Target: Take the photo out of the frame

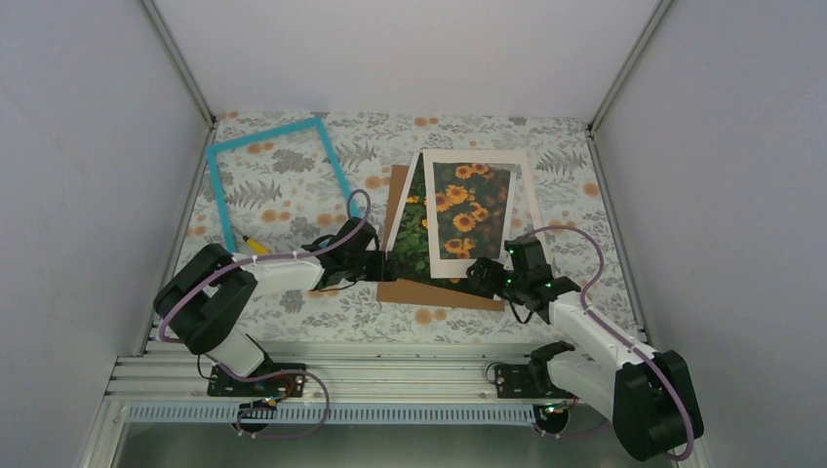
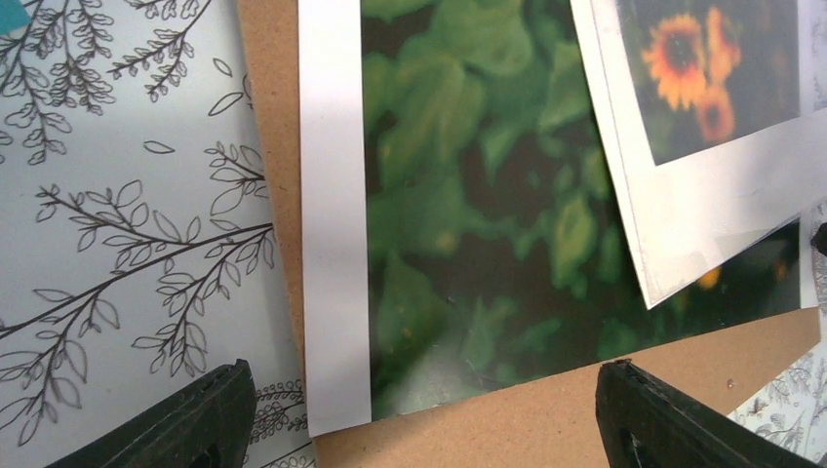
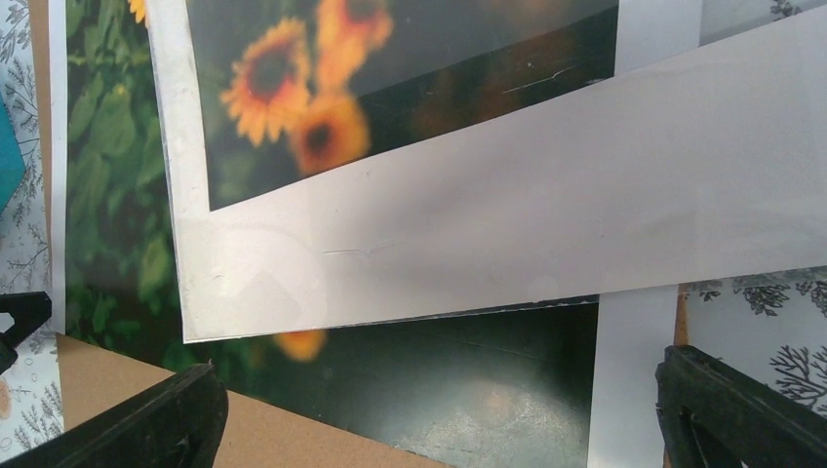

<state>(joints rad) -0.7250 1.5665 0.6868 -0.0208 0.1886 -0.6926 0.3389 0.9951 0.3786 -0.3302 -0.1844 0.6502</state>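
Near the middle of the desk, lying flat: the photo (image 1: 414, 234), a glossy rectangular print of orange sunflowers and dark green leaves, with a thin pale edge. Under it, a brown cardboard backing board (image 1: 439, 292). On top, tilted over its right part, a cream-white mat (image 1: 478, 156) with a rectangular window. At the far left corner, well apart, the thin turquoise frame (image 1: 268, 135), flat on the flower-patterned cloth (image 1: 566, 195). At the photo's near left corner, the left gripper (image 1: 377, 265), claw apart, holding nothing. At the mat's near edge, the right gripper (image 1: 481, 274), claw wide apart.

Overhead; wrist views close over photo (image 2: 458, 244)
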